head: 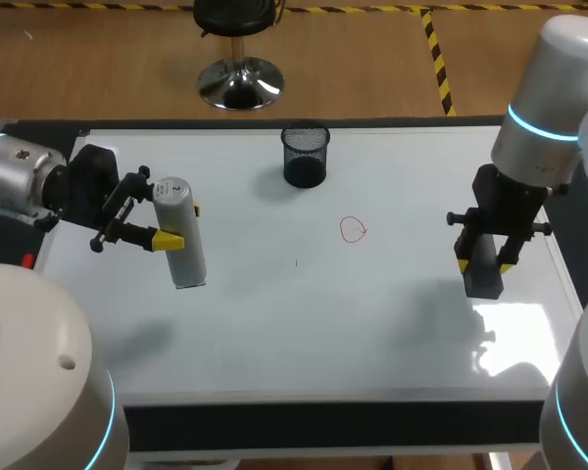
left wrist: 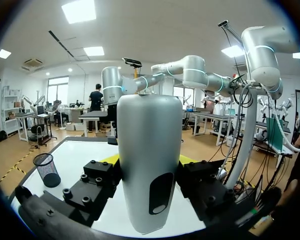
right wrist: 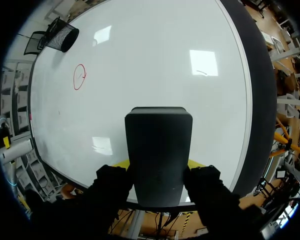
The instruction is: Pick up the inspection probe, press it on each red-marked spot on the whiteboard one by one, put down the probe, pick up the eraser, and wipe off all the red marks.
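Note:
A grey cylindrical inspection probe (head: 181, 240) sits crosswise between the yellow-tipped fingers of my left gripper (head: 180, 223), over the left part of the whiteboard (head: 304, 323). In the left wrist view the probe (left wrist: 150, 150) fills the gap of that gripper (left wrist: 149, 165), and both fingers press its sides. My right gripper (head: 484, 264) is shut on a black block eraser (head: 482, 269) above the board's right side. The right wrist view shows the eraser (right wrist: 158, 150) held in the gripper (right wrist: 158, 167). A single red circle mark (head: 353, 229) (right wrist: 79, 77) lies near the board's middle.
A black mesh cup (head: 305, 155) (left wrist: 46, 169) (right wrist: 62, 35) stands at the board's far edge, behind the red mark. A small dark stroke (head: 296, 262) shows on the white surface. A dark rim (head: 323, 421) borders the board's near edge.

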Tool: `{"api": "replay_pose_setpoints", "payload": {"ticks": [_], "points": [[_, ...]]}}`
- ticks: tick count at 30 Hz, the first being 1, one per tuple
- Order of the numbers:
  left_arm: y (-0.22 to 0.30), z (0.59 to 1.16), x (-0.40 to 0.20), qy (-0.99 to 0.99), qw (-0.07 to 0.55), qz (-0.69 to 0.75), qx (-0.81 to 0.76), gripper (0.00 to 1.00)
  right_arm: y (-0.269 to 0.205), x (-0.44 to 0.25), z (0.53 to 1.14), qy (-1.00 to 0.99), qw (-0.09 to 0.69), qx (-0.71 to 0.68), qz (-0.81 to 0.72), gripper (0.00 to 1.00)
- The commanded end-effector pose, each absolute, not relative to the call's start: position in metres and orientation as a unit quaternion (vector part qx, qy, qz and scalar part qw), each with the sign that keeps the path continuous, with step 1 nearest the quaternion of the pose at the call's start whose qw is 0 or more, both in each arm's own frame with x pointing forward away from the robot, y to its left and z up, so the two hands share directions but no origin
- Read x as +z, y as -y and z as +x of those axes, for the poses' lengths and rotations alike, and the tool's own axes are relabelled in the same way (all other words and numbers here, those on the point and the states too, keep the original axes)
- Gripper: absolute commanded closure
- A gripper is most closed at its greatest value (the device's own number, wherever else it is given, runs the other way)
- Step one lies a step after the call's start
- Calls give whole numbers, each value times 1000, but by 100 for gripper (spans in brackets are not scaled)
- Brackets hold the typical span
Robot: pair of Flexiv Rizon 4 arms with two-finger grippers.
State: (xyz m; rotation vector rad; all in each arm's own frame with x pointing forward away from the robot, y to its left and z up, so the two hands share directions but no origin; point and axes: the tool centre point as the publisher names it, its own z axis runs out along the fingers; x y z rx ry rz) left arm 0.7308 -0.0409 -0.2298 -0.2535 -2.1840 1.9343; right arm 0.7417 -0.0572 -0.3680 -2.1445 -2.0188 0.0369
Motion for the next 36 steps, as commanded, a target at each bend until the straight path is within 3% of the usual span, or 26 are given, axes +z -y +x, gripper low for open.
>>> {"api": "replay_pose_setpoints", "payload": {"ticks": [1,36], "points": [[51,746,-235,738,116,-87,659,100,58,-368,741,683,98,11,-724,100],[137,827,-239,733,137,-99,659,100,58,-368,741,683,98,11,-724,100]]}}
